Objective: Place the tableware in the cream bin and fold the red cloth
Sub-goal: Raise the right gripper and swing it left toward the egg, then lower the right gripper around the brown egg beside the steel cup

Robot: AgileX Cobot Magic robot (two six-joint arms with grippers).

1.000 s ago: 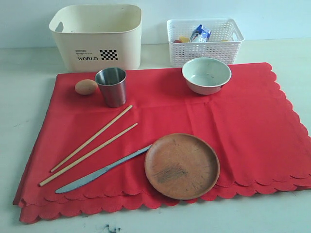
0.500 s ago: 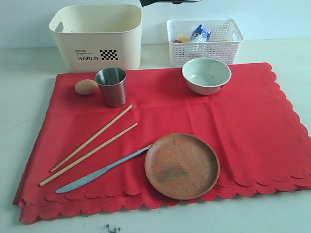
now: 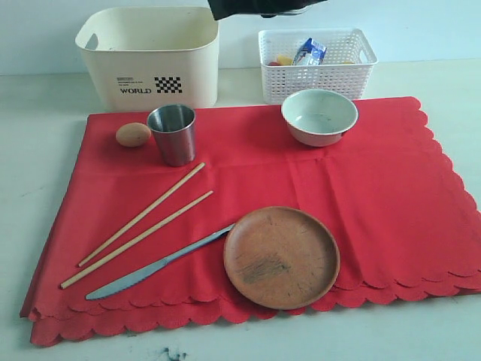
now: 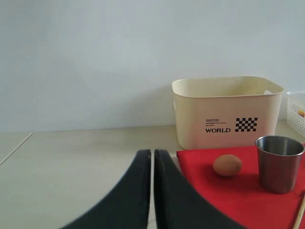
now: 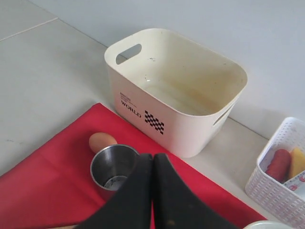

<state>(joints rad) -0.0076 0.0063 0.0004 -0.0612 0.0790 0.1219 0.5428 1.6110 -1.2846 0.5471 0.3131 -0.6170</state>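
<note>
Exterior view: red cloth (image 3: 361,195) spread flat on the worktop (image 3: 45,150), front edge doubled. On it: steel cup (image 3: 173,134) upright beside an egg (image 3: 133,134), pale bowl (image 3: 319,116) at the far side, two chopsticks (image 3: 139,229) lying near-parallel, and a knife (image 3: 158,265) whose handle end meets the brown plate (image 3: 281,257). Just behind the cloth stands the cream bin (image 3: 150,56), with a white basket (image 3: 316,68) next to it.

Left wrist view: left end effector (image 4: 152,155) closed on nothing, high over bare worktop, short of the cloth's corner.

Right wrist view: right end effector (image 5: 152,156) closed and empty, above the cup. The bin beyond holds no tableware.

Handling, judged: the cup is rigid, light, slick steel, so pinch its wall with one finger inside the rim. The bowl looks breakable and wants the same rim grip, gently. Chopsticks and knife lie flat on soft fabric, so pinch across mid-length. Take the plate by its raised rim. The cloth is limp and should lift by its corners once cleared.
</note>
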